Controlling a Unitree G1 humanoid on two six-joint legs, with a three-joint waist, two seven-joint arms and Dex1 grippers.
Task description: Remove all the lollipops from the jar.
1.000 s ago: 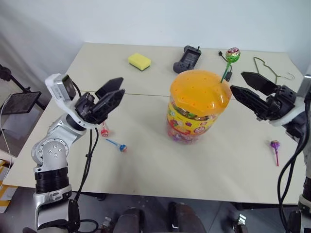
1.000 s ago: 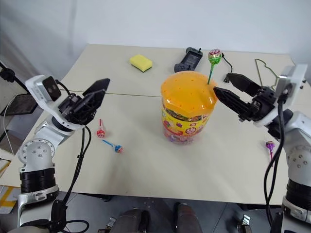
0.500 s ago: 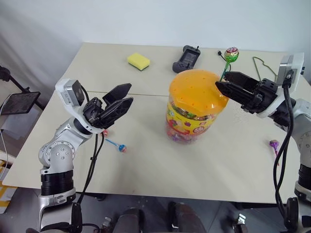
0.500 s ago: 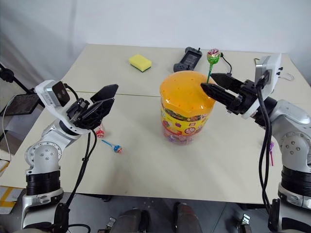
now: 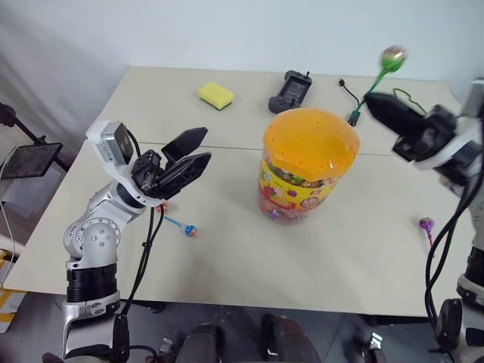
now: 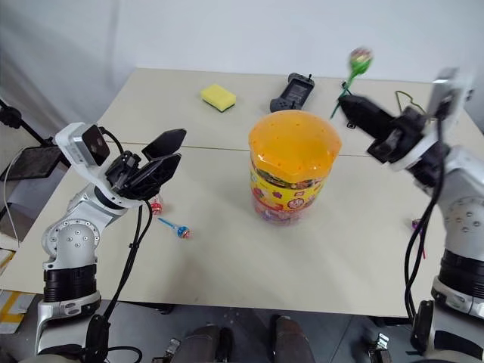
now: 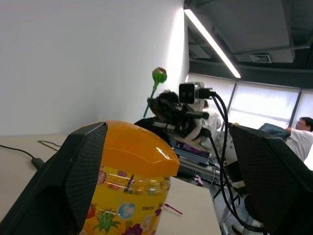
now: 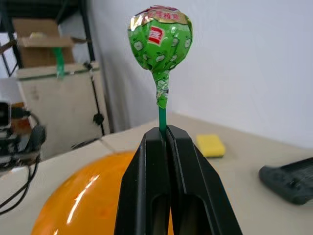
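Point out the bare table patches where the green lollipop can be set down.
Broad bare patch on the table in front of the jar, between the blue lollipop and the purple lollipop. Another between the sponge and the jar. Crowded behind the jar: black controller and cable.

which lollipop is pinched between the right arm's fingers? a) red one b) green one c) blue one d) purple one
b: the right gripper is shut on the stick of the green lollipop, held up clear of the jar, while the purple lollipop and the blue lollipop lie on the table.
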